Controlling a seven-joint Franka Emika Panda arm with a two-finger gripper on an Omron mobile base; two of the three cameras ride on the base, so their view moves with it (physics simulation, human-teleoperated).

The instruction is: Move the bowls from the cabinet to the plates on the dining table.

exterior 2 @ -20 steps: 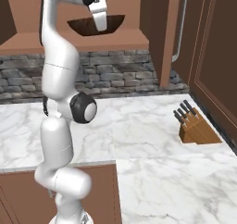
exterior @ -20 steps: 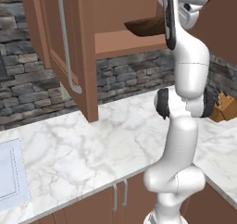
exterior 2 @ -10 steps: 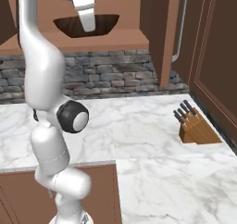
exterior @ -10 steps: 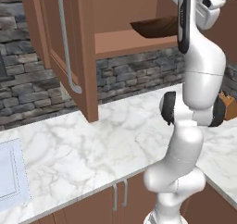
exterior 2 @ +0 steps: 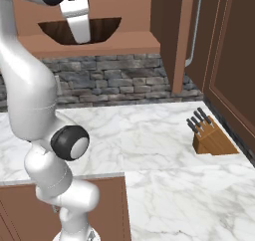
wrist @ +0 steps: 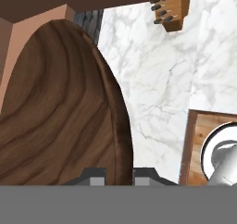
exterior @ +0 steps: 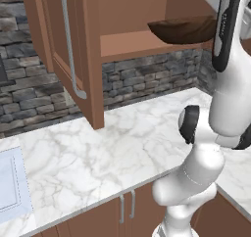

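White marble tabletop (exterior 2: 149, 135) lies far below the hand (wrist: 119, 174), and a knife block (exterior 2: 209, 138) stands on it. Up at the open wall cabinet (exterior: 93, 50), the hand grasps the rim of the dark wooden bowl (wrist: 60, 112), one finger on each side. The bowl sits at the shelf (exterior: 137, 44) edge.

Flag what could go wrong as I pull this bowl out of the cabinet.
1. The tool pinches only the rim of the dark wooden bowl; a wide bowl held at one edge may tilt or slip.
2. The bowl sits at the shelf edge of the cabinet, high above the marble counter; a slip means a long drop.
3. The knife block stands on the counter below; keep the carry path away from it.
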